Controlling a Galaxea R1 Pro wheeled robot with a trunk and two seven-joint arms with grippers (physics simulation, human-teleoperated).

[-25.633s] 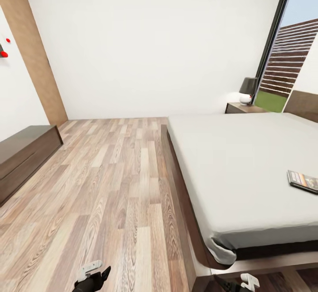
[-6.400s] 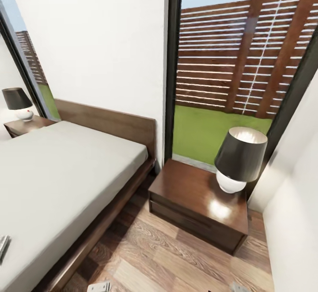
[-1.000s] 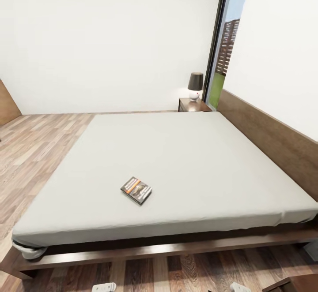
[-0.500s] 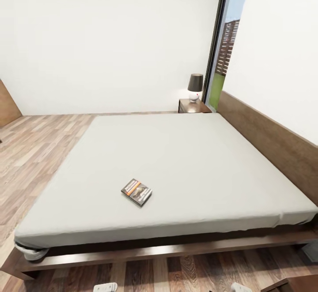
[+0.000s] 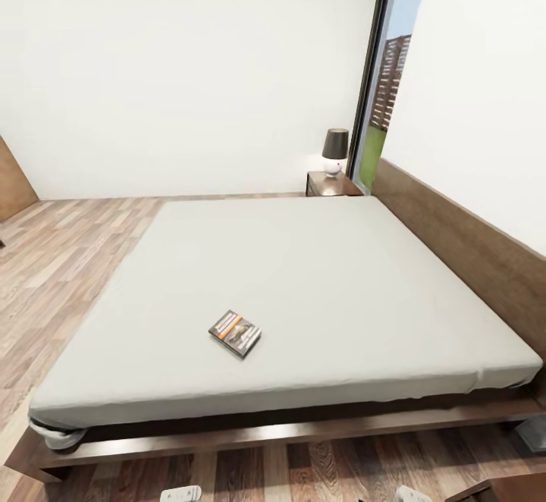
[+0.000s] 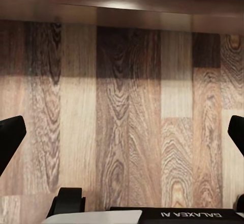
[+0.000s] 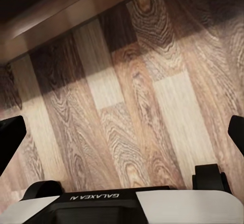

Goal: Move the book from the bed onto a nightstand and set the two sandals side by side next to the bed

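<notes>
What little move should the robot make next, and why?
Probably raise one open claw from the wood floor toward the thin dark paperback with the orange band. It lies flat near the front edge of the pale grey mattress, and both claws hang low, empty.

Ahead of me a plain white wall (image 5: 189, 70) rises from a brown wood-plank floor (image 5: 61, 259) with mixed pale and dark boards. A large low bed with a pale grey mattress (image 5: 318, 259) lies before me, its dark brown wooden headboard (image 5: 462, 236) against the white wall to my right. In the far corner, a tall dark-framed window (image 5: 377, 85) shows a slatted fence and grass. Beside it a small dark wooden nightstand (image 5: 327, 183) bears a black-shaded lamp with a round white base (image 5: 334, 149).
</notes>
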